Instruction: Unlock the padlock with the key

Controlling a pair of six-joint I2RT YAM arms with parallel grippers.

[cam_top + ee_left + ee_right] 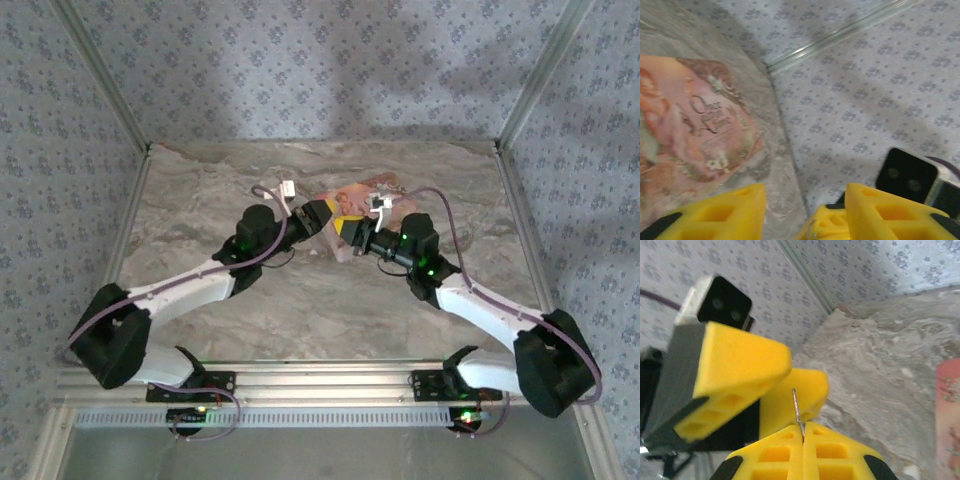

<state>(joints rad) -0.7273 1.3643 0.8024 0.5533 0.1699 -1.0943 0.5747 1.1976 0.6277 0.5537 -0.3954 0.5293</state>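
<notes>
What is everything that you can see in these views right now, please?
pink box: one, pink-orange with a printed picture, flat on the table, far middle.
thin metal strip: one, silvery, probably the key, pinched at the right gripper's fingertips.
table: one, beige marble pattern, under everything.
walls: grey-blue patterned, around the table.
arms: two, white and black, left and right, reaching in from the near edge.
left gripper: one, yellow fingers, open, near the box.
right gripper: one, yellow fingers, shut on the strip.

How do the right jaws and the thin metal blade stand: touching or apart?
Touching. The right wrist view shows the right gripper shut, with the thin metal blade pinched in the seam between its jaws.
</notes>
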